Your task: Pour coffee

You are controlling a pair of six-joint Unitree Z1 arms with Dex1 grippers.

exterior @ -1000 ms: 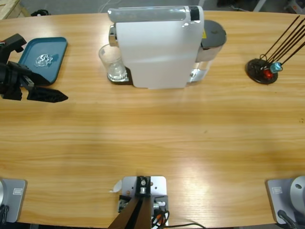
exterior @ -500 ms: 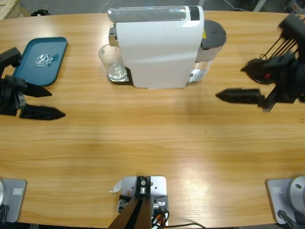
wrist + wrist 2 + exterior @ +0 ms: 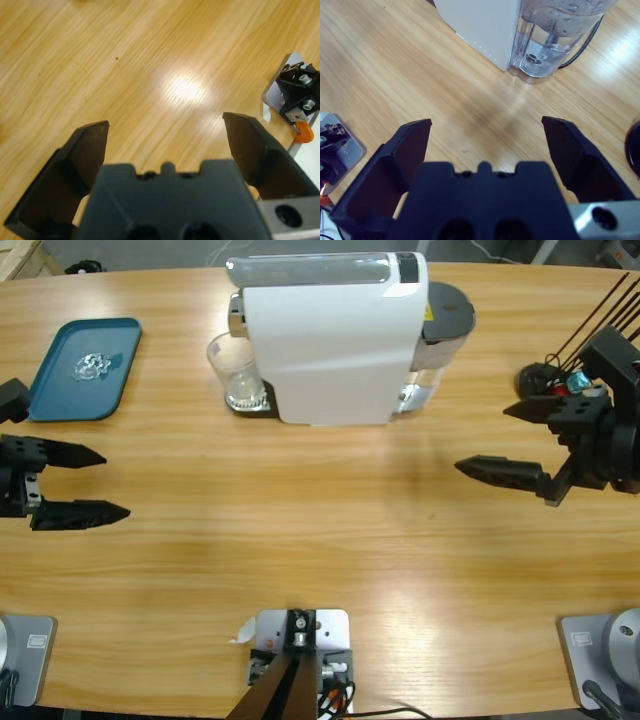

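Observation:
A white coffee machine [image 3: 330, 340] stands at the table's far middle, and its corner [image 3: 480, 25] shows in the right wrist view. A clear glass [image 3: 235, 370] sits on the drip plate at its left side. The coffee is out of view; the glass looks clear. My left gripper [image 3: 115, 483] hovers near the left edge, open, with only bare wood between its jaws [image 3: 165, 125]. From the right edge my right gripper [image 3: 482, 438] points at the machine, open and holding nothing [image 3: 486, 124].
A teal tray [image 3: 60, 390] with a crumpled shiny scrap lies at the far left. A black capsule stand [image 3: 548, 390] with thin rods and red and blue capsules sits behind the right gripper. The machine's water tank [image 3: 555, 35] is at its right end.
The left gripper has moved toward the table's front edge and opened wider. The right arm has come in from the right edge and settled slightly nearer the front.

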